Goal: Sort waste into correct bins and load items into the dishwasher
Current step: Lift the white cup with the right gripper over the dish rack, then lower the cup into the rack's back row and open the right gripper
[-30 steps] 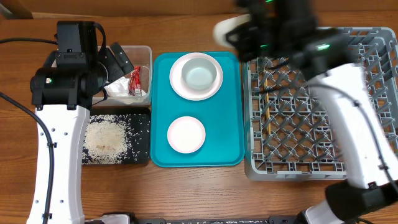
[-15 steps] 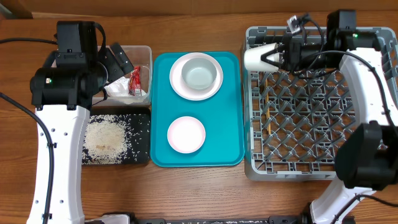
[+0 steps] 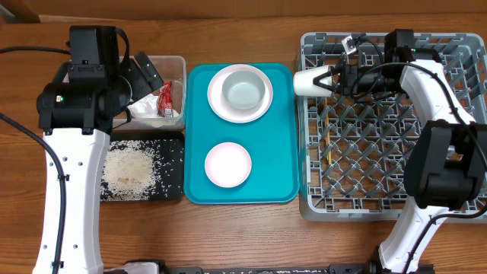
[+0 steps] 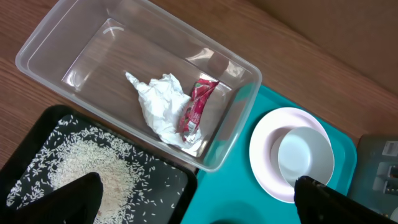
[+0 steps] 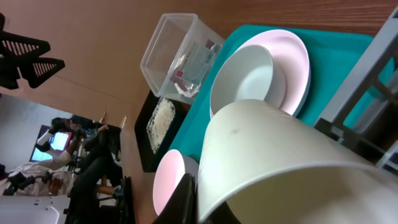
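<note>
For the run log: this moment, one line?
right hand: shut on cup over rack rim | left hand: open by tub | pink bowl, plate, grey bowl: on teal tray

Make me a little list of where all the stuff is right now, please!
cup: sideways in right hand, at dish rack's left edge
left hand: open, above clear tub
clear tub: napkin and red wrapper inside
black tray: rice
teal tray: grey-white bowl on plate, pink bowl alone
</note>
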{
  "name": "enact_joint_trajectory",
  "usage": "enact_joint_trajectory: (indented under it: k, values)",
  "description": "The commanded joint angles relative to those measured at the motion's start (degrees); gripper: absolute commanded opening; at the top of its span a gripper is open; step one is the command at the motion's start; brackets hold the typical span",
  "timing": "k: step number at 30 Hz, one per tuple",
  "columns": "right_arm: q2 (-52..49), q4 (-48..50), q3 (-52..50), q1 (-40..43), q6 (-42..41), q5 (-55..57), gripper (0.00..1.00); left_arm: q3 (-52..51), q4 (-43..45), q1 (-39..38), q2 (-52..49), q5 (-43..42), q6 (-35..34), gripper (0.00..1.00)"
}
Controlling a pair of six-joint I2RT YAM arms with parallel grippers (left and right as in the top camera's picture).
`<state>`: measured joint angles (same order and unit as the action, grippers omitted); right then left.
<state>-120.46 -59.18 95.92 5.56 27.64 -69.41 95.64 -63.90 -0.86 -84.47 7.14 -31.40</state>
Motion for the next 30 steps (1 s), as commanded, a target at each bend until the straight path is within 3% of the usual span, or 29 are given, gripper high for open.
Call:
enact_joint_trajectory:
  k: [1,11,18,30]
  values:
    - [0.0,0.0,-0.3,0.9,1.3,3.3,0.04,0.8,0.0,0.1,-0.3,0.3,-0.3,1.00]
    - [0.0,-3.8,-0.3,4.0,1.4,7.6,0.07,0.8,0.0,0.1,-0.3,0.3,-0.3,1.00]
    - [0.0,-5.5,-0.3,5.3,1.3,11.9,0.17,0.8,0.0,0.1,-0.3,0.3,-0.3,1.00]
    - [0.1,-5.9,-0.3,5.5,1.3,12.0,0.04,0.8,0.0,0.1,-0.3,0.3,-0.3,1.00]
